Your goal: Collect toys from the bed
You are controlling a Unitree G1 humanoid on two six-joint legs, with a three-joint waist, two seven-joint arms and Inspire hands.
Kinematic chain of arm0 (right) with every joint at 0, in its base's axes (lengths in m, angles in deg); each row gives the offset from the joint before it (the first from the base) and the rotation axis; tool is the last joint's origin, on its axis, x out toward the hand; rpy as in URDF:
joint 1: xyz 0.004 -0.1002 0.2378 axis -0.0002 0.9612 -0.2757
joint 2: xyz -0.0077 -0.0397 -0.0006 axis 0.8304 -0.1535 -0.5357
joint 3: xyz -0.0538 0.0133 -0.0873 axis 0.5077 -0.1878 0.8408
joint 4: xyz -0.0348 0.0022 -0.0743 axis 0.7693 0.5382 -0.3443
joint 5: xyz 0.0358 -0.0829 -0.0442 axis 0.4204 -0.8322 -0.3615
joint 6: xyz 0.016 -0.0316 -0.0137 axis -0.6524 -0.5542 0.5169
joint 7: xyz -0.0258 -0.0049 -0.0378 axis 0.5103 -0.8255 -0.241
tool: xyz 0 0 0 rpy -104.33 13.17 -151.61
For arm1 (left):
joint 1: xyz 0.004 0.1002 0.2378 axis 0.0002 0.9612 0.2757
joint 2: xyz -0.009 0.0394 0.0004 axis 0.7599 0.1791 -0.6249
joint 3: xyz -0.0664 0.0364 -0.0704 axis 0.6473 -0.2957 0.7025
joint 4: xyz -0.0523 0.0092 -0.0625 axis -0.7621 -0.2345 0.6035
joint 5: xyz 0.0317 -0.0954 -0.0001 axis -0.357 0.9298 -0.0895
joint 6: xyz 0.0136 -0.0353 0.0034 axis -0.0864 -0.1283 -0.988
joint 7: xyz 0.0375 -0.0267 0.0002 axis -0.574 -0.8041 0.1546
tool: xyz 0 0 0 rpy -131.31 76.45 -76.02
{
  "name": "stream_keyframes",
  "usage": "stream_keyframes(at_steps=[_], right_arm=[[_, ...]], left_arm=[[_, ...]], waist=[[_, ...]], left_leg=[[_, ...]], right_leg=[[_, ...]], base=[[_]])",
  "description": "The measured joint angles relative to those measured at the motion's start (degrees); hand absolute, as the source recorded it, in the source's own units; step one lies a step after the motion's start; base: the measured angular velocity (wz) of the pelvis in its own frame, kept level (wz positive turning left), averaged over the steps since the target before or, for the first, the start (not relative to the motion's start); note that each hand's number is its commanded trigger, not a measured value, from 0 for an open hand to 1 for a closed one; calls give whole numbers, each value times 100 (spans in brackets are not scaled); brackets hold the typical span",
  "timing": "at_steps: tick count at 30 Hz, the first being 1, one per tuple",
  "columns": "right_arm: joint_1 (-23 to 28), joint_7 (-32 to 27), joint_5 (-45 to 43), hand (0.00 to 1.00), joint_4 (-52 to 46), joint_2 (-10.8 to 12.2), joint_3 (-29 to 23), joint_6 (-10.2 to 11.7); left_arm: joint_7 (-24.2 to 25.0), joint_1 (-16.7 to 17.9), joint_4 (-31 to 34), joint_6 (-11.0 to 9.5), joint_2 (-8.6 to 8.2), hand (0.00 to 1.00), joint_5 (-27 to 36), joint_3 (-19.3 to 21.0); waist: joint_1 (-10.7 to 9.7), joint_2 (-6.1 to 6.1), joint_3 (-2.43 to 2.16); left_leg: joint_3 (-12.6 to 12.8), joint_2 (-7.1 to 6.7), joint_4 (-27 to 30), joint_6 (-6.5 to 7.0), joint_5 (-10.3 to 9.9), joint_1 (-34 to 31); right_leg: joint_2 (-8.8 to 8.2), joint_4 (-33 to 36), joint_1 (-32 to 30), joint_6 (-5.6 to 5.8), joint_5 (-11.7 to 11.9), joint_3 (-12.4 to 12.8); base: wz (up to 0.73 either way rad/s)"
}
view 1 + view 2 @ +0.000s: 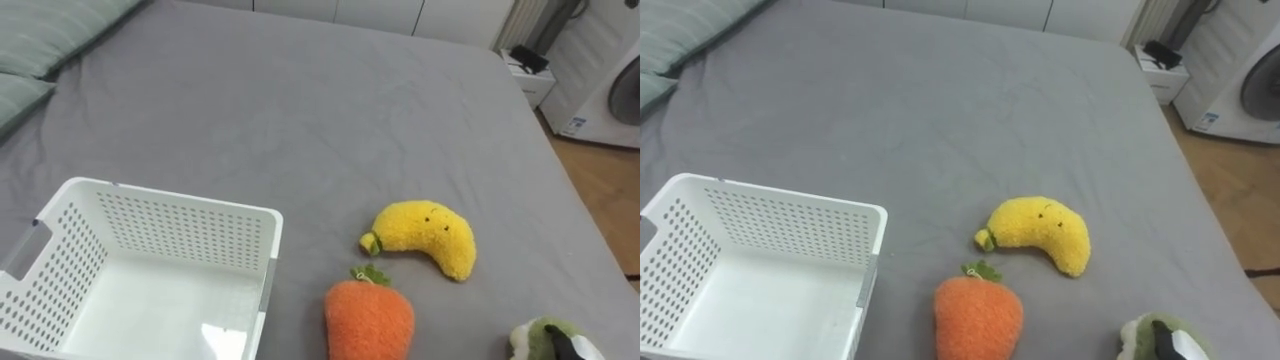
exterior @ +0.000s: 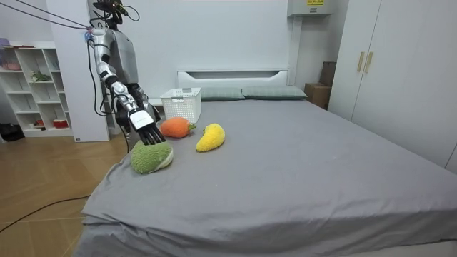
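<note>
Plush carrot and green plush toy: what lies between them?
Bare grey bedsheet only, in the left eye view, between the plush carrot and the green plush toy.

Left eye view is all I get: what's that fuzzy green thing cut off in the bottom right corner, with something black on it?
Observer: It's a round green plush toy, lying near the edge of the bed.
Visitor: And the black bit?
Observer: That's the robot's right hand, its straight fingers pointing down at the toy's top.
Visitor: Where does the robot stand?
Observer: Beside the bed, at the room view's left, with a white shelf behind it.
</note>
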Motion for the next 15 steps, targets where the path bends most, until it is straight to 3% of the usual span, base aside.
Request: stream_keyframes(at_steps=[6,15], right_arm=[[-150,-7,-1,100,183,-130,0,-4],[-111,122,-146,100,347,-133,16,-117]], left_arm=[[2,-56,-115,-3,5,0,7,-3],[7,-86,-153,-7,9,0,5,-10]], waist=[[-1,-21,-1],[-3,-20,-1]], left_leg=[[-9,1,9,0,-1,37],[-20,1,21,-1,-1,58]], right_leg=[[4,-6,47,-1,0,-1],[7,-1,75,-3,2,2]], base=[[0],[0]])
